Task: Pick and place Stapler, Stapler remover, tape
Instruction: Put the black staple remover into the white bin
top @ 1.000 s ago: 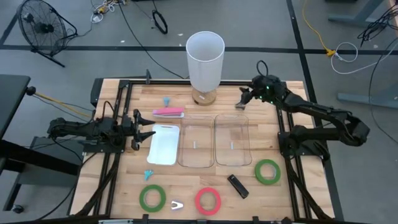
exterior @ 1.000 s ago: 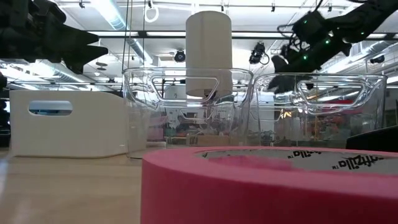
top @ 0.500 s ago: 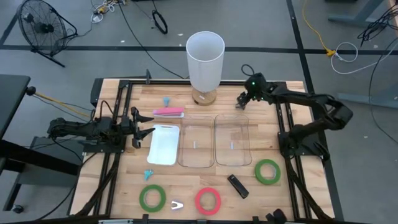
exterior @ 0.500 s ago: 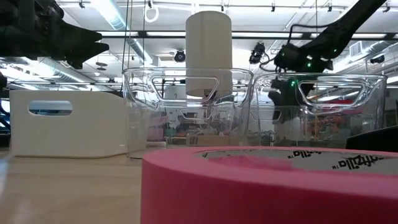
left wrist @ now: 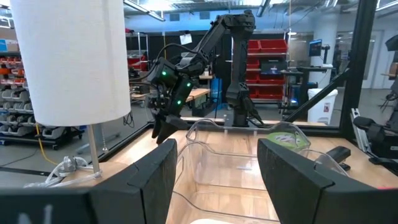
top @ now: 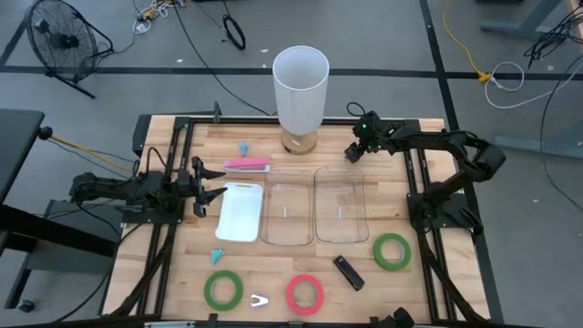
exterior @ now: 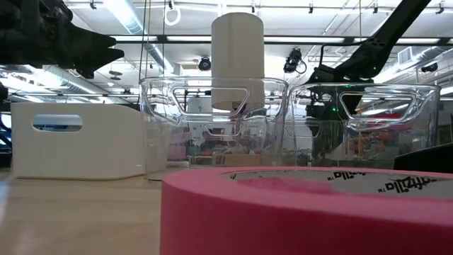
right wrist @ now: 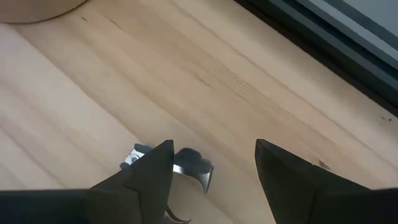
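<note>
Right arm: your right arm reaches across to the far side of the table, elbow bent back over the right edge, wrist tipped down.
Right gripper (top: 352, 152): down low at the tabletop near the far edge, fingers (right wrist: 283, 177) spread apart, pointing at the wood. From the left wrist view you can see it (left wrist: 163, 121) hanging nose-down with green lights on the wrist.
Left arm: parked raised along the left side of the table, stretched out flat toward the middle.
Left gripper (top: 211, 187): level, fingers (left wrist: 289, 171) wide apart, nothing between them.
</note>
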`<state>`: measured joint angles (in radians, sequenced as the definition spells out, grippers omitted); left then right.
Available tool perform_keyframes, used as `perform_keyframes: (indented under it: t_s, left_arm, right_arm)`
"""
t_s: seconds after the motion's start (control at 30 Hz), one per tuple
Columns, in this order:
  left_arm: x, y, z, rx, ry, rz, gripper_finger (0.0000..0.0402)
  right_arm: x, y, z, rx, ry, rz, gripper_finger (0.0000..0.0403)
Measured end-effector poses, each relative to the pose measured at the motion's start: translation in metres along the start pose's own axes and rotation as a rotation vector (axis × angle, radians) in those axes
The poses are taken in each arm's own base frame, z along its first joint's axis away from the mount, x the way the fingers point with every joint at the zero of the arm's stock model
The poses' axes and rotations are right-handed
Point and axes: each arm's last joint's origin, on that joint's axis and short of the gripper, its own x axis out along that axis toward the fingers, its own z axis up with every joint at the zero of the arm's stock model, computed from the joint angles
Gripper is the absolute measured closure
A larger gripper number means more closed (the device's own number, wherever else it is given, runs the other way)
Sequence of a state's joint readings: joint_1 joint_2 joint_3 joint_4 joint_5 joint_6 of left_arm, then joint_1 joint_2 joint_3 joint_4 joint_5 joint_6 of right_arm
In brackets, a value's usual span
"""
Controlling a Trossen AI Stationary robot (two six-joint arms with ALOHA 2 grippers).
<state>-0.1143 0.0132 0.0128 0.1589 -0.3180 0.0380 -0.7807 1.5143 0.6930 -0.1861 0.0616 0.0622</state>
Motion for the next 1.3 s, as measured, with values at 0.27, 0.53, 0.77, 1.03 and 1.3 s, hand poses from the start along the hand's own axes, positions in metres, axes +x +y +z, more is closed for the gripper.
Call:
perform_keyframes:
  t_s: [0.27, 0.53, 0.77, 1.03, 1.3]
  left_arm:
    - [0.000, 0.000, 0.000, 0.000, 0.000, 0.000, 0.0175]
    - [0.000, 0.000, 0.000, 0.000, 0.000, 0.000, 0.0175]
    - [0.000, 0.000, 0.000, 0.000, 0.000, 0.000, 0.0175]
    - [0.000, 0.000, 0.000, 0.000, 0.000, 0.000, 0.0175]
    - [0.000, 0.000, 0.000, 0.000, 0.000, 0.000, 0.0175]
  right_arm:
    - [0.000, 0.001, -0.001, -0.022, 0.011, 0.001, 0.0175]
    - [0.011, 0.006, -0.006, -0.036, 0.025, 0.019, 0.0175]
    - [0.020, 0.011, -0.006, -0.055, -0.009, 0.034, 0.0175]
    - [0.024, 0.011, -0.010, -0.056, 0.032, 0.046, 0.0185]
    - [0.022, 0.012, -0.016, -0.071, 0.090, 0.076, 0.0294]
